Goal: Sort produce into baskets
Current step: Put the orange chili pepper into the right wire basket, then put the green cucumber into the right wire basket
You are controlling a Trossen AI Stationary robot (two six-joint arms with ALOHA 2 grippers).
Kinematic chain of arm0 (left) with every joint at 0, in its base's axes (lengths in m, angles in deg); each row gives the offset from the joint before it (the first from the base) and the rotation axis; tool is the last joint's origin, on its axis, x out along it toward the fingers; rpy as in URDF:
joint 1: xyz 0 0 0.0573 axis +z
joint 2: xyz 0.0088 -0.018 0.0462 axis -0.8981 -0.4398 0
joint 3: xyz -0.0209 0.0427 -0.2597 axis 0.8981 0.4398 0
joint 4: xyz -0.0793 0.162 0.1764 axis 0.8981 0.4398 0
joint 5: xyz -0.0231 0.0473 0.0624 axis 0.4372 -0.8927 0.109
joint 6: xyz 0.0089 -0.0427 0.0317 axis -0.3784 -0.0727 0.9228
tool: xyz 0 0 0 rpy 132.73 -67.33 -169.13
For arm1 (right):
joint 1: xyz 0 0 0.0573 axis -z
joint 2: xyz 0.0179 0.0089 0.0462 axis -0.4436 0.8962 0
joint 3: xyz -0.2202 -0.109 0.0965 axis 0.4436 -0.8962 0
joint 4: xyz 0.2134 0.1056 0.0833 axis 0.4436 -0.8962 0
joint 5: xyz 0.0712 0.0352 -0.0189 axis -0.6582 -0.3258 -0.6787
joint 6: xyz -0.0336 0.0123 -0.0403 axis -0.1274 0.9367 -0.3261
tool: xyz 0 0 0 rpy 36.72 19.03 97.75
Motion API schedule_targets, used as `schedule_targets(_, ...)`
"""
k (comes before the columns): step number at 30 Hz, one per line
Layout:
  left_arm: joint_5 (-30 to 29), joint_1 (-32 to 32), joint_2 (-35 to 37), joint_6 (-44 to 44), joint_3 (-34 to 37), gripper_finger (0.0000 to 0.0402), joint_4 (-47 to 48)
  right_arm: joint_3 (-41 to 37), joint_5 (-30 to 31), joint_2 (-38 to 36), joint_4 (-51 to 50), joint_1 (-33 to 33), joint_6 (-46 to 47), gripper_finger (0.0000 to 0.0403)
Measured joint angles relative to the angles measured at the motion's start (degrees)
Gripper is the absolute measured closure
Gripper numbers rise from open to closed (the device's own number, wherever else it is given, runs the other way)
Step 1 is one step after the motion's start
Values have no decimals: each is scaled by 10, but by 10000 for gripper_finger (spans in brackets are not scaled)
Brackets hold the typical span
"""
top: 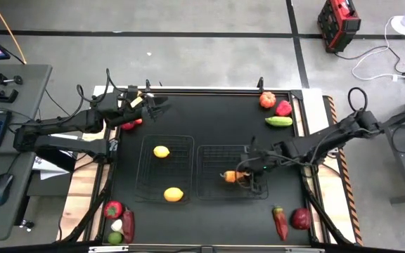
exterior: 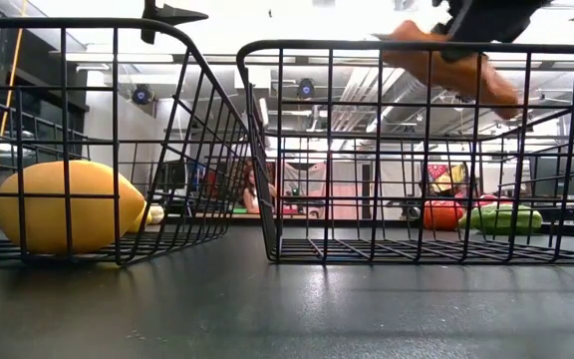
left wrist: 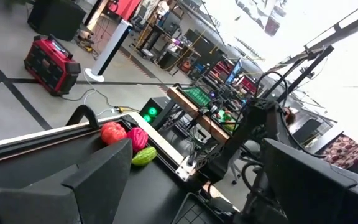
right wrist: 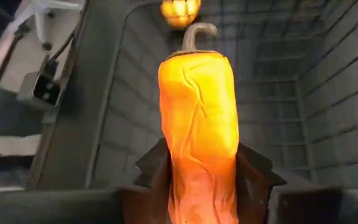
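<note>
My right gripper (top: 247, 176) is shut on a long orange pepper (top: 230, 176) over the right wire basket (top: 213, 151), near its near right part. In the low view the pepper (exterior: 446, 65) hangs at the height of that basket's rim (exterior: 367, 47). The left basket (top: 146, 176) holds two yellow lemons, one far (top: 162, 151) and one near (top: 173, 195); they rest on its mesh floor. My left gripper (top: 162, 105) is open and empty above the table's far left part, with red produce (top: 131, 124) just beside the arm. My right gripper pinches the orange pepper between its two fingers (right wrist: 151, 174), on the two sides of the end away from the stem (right wrist: 197, 186). The fingers come from the table's right and lie along the pepper. Its stem (right wrist: 194, 34) points toward the left basket. The pepper is lifted clear.
At the far right lie a red-orange piece (top: 266, 100), a red pepper (top: 283, 107) and a green cucumber (top: 278, 121). At the near right lie a red pepper (top: 280, 223) and a red apple (top: 301, 218). At the near left lie a red apple (top: 112, 209), garlic (top: 117, 225) and more produce.
</note>
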Motion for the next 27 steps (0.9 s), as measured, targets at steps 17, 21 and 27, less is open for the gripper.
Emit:
schedule_targets(17, 27, 0, 0, 1, 0, 57, 20, 179, 40, 65, -184, 33, -95, 85)
schedule_targets(21, 29, 4, 0, 9, 0, 57, 20, 248, 106, 65, -231, 51, -103, 80)
schedule_targets(27, 88, 74, -8, -38, -10, 57, 71, 310, 273, 65, -308, 115, 24, 80)
